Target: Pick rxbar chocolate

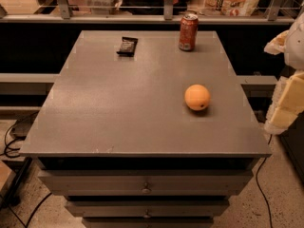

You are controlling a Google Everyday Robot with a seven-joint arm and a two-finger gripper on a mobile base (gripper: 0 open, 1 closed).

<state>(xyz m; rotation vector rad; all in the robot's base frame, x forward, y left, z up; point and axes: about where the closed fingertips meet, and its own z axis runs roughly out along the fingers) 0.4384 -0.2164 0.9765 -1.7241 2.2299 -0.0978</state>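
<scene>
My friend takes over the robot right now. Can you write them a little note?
Gripper: at the right edge of the view, beside the table, far from the bar.
Rxbar chocolate: flat at the table's far left, untouched. Soda can to its right; orange nearer, on the right.
Done: nothing picked.
Left: reach across, grasp the bar, lift.

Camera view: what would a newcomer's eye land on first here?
The round orange fruit glows against the grey table, towards its right front. At the far edge stands a red soda can, with the small flat black-wrapped rxbar chocolate lying to its left. The robot's pale gripper sits off the table's right side, touching nothing.
</scene>
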